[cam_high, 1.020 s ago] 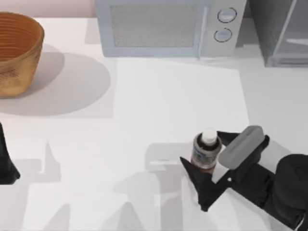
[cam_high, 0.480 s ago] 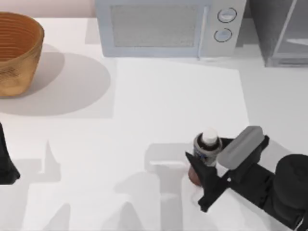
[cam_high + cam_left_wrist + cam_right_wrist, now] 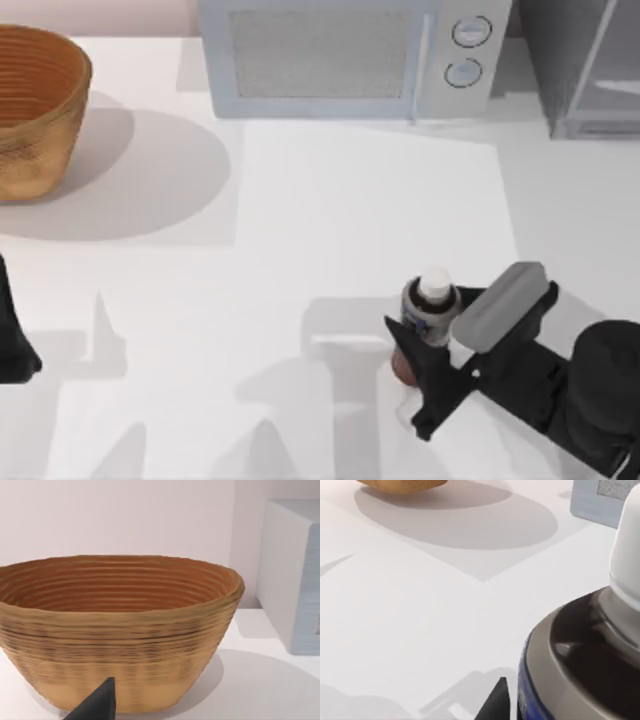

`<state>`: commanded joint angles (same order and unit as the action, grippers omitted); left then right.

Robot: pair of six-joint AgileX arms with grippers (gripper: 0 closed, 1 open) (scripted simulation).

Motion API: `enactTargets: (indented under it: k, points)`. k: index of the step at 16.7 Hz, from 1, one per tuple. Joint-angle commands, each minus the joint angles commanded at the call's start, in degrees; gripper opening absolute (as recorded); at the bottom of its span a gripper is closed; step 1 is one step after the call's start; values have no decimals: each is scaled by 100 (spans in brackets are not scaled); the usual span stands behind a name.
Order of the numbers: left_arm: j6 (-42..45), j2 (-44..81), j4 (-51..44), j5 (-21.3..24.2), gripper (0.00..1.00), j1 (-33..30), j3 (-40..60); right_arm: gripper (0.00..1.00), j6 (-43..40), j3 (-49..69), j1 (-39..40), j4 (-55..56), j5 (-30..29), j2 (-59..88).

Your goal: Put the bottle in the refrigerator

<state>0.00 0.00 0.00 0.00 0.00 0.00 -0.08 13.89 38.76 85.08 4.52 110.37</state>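
The bottle (image 3: 433, 290), white-capped with a blue-grey label and reddish-brown base, stands at the front right of the table. My right gripper (image 3: 427, 315) is shut on it, one dark finger on each side of its body. In the right wrist view the bottle (image 3: 585, 650) looms close beside a dark fingertip (image 3: 495, 702). The refrigerator (image 3: 590, 70), a dark-grey cabinet with a pale door panel, stands at the back right corner. My left arm (image 3: 12, 340) is parked at the table's left edge.
A pale microwave (image 3: 350, 55) with two round dials sits at the back centre, left of the refrigerator. A woven basket (image 3: 35, 110) stands at the back left, and the left wrist view faces this basket (image 3: 120, 630) closely.
The right gripper's fingers have closed in against the bottle, and its near finger now crosses the bottle's lower body. In the last half second nothing has moved.
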Motion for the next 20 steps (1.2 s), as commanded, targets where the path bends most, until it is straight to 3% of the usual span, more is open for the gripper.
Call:
enactTargets:
  k: [5, 15, 20]
  points:
    - [0, 0, 0, 0, 100, 0, 0, 1, -74, -130, -299, -402, 377, -396]
    - [0, 0, 0, 0, 100, 0, 0, 1, -564, -685, -2546, -2803, 2537, -3347]
    - [0, 0, 0, 0, 100, 0, 0, 1, -582, -693, -2660, -2931, 2660, -3461]
